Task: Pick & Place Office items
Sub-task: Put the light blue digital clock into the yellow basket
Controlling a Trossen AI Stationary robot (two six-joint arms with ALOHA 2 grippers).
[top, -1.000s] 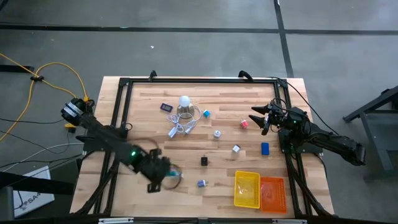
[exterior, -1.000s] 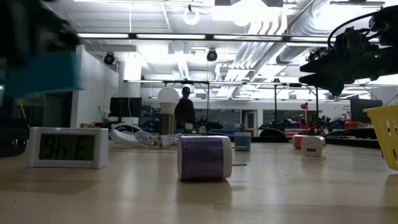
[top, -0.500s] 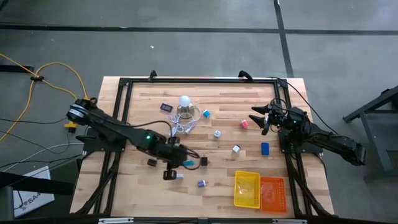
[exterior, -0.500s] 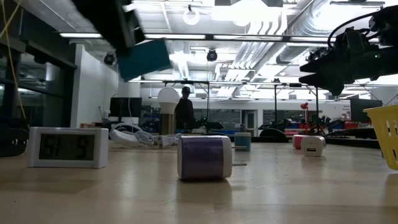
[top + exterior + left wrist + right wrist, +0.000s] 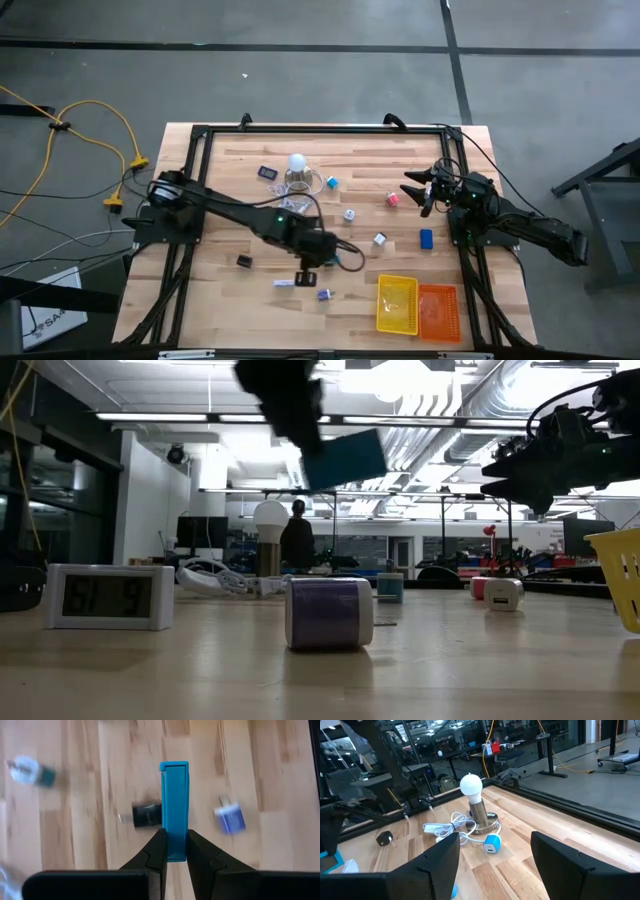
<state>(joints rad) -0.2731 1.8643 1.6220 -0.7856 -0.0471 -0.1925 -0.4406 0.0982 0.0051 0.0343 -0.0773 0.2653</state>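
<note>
A flat teal plastic bar [image 5: 174,810] is pinched by the left hand [image 5: 174,851], above the bench's [image 5: 250,215] middle. Its long side lies across the fingertips.

- surface [image 5: 224,235]: pale wood planks, visible grain, smooth w/ slight sheen
- teal piece [image 5: 174,810]: smooth matt plastic
- lamp [image 5: 476,805]: frosted white bulb, brushed metal base
- trays [image 5: 397,303]: yellow/orange plastic mesh
</note>
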